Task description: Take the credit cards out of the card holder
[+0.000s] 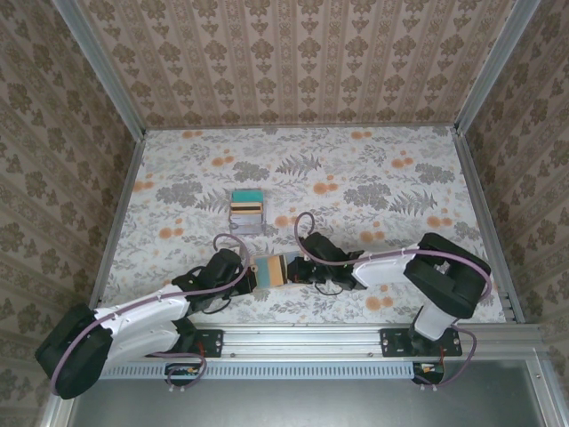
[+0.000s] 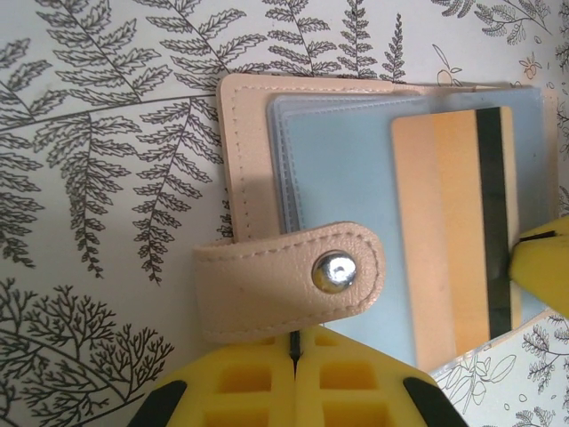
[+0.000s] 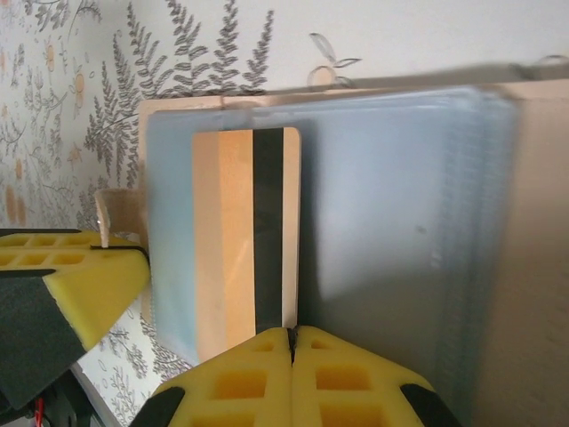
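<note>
The card holder (image 1: 269,269) lay open close to the near edge of the table (image 1: 382,169), approx. midway along it, between the two arms. The left gripper (image 2: 294,356) was fully closed, pinching the holder's snap strap (image 2: 289,285) & pinning it down. The right gripper (image 3: 292,342) was closed too, its fingers meeting on the near end of a yellow card (image 3: 244,231) w/ a black stripe. It looked like a real grip, tho the contact itself was tucked under the pads. That card lay over the grey-blue inner panel, at a clear sleeve. I couldn't tell how much of it was free of the sleeve, so I'd call it not out yet. Further back, nearer the table's middle & a bit left, the other credit cards (image 1: 246,211) stood in tiers in a clear stand well apart from the holder, teal one at the back. Those I'd count as done. So the job looked mostly finished: several cards out, at least one left to slide free. Whether the sleeves behind held more, I couldn't see.
</note>
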